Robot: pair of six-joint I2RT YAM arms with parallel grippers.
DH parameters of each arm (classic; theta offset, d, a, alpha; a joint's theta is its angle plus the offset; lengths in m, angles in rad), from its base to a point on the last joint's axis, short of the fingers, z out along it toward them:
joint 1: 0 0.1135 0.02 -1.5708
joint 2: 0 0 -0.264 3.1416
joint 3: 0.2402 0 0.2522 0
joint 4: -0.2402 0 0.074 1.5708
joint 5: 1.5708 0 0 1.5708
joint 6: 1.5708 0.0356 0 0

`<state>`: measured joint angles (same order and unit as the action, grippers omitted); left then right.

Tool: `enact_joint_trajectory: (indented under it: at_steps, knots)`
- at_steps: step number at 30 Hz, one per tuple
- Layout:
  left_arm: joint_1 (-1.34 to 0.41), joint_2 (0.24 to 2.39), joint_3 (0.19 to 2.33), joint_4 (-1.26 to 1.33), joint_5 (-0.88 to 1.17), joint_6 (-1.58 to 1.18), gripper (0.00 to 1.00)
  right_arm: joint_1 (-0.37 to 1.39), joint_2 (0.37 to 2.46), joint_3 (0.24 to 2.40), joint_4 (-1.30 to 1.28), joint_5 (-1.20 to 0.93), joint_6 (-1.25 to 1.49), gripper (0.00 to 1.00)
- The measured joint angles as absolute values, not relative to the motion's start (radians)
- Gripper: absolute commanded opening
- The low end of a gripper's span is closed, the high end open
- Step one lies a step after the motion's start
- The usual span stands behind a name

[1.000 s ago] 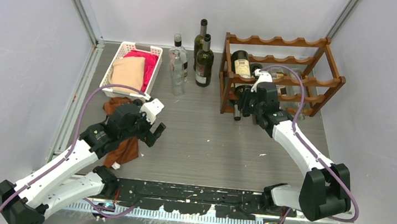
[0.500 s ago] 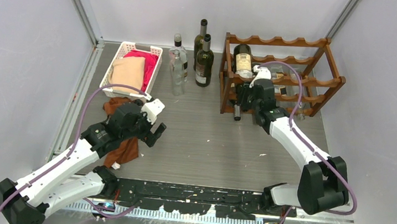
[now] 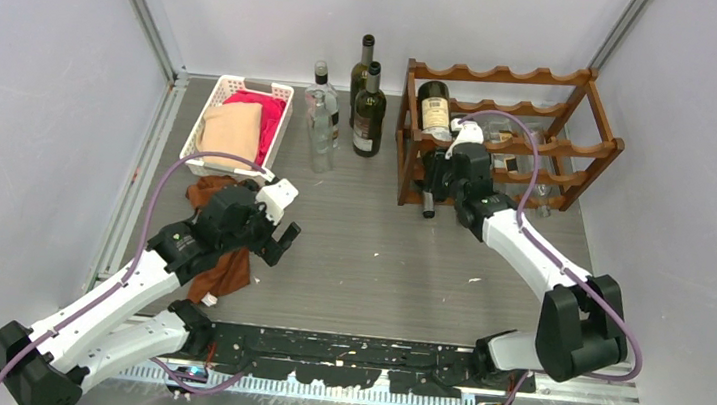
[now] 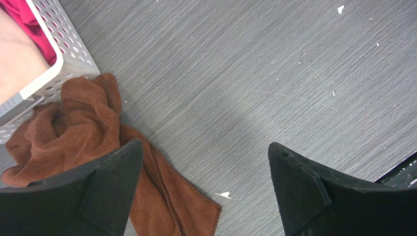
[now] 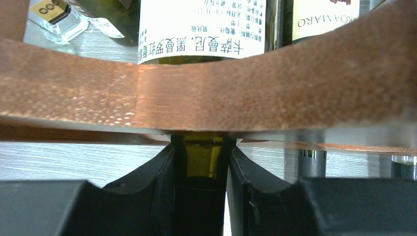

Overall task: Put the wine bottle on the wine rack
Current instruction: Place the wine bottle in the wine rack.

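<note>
The bottle (image 3: 434, 110) lies at the left end of the rack (image 3: 548, 79), body to the far side of a wavy rail. Its neck (image 5: 200, 156) points near and sits between the fingers of the right gripper (image 5: 199, 152), which pinch it from both sides just near of that rail. The left gripper (image 4: 204, 152) hangs with jaws spread wide over the table (image 4: 255, 64), beside a brown cloth (image 4: 74, 123) on the left.
</note>
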<state>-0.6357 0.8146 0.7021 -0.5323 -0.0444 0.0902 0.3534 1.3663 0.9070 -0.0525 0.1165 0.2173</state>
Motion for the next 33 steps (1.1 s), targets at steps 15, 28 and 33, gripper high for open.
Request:
enact_joint_trajectory:
  at_steps: [15,28,33]
  knots:
    - [-0.636,0.815,0.702,-0.533,-0.044,0.091,0.96,0.361,1.39,0.912,-0.053,0.15,0.211,0.33]
    - [-0.636,0.818,0.702,-0.533,-0.044,0.091,0.96,0.363,1.412,0.957,0.06,0.193,0.192,0.66]
    - [-0.636,0.818,0.702,-0.534,-0.044,0.091,0.96,0.363,1.413,0.961,0.066,0.205,0.194,0.66]
